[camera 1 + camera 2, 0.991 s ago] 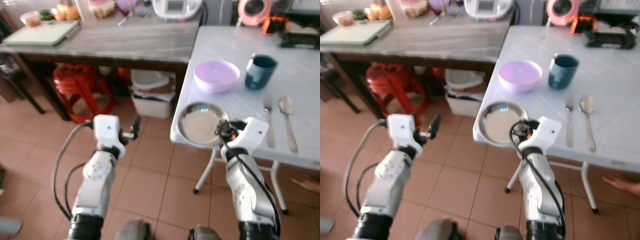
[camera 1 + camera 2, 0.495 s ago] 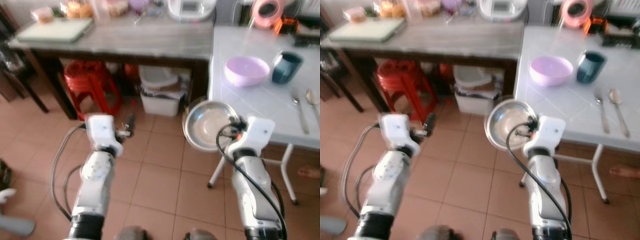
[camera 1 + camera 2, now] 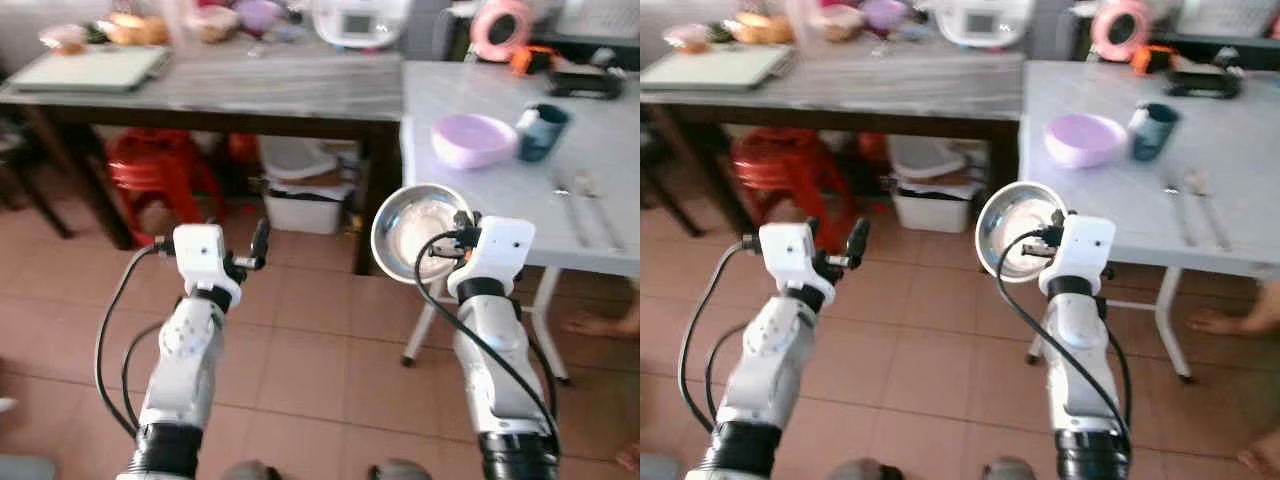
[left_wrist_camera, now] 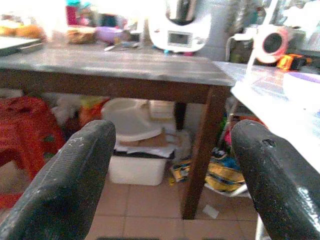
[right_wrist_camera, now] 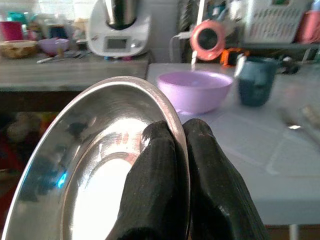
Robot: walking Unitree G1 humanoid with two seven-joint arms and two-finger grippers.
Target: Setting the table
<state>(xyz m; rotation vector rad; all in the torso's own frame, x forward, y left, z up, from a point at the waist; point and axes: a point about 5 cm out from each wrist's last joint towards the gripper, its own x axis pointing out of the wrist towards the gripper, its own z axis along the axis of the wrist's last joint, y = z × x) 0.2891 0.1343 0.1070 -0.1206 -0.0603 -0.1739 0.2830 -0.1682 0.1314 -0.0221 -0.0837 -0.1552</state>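
left eye view: a shiny steel plate (image 3: 418,232) is held up tilted, out past the edge of the white counter (image 3: 500,160), by the right gripper (image 3: 458,237), over the tiled floor (image 3: 320,340).
left eye view, counter stuff: a purple bowl (image 3: 474,139) and a dark teal mug (image 3: 542,131) are seen close together near the counter's middle; a fork and spoon (image 3: 575,186) are blurred, laid side by side nearer the edge.
left eye view, other arm: the left gripper (image 3: 258,243) is hung in the air above the floor, nothing grabbed.
right eye view: same scene, pretty much; a wooden table (image 3: 840,85) is set along the wall, with a red stool (image 3: 775,165) and a white bin (image 3: 930,195) tucked underneath. A person's bare foot (image 3: 1230,318) is spotted by the counter leg.
left wrist view: both black fingers (image 4: 70,175) are spread wide apart, nothing between them; the wooden table is seen ahead.
right wrist view: the plate's rim is pinched tight between the two fingers (image 5: 160,185), one on each face; the bowl and mug are seen behind it on the counter.
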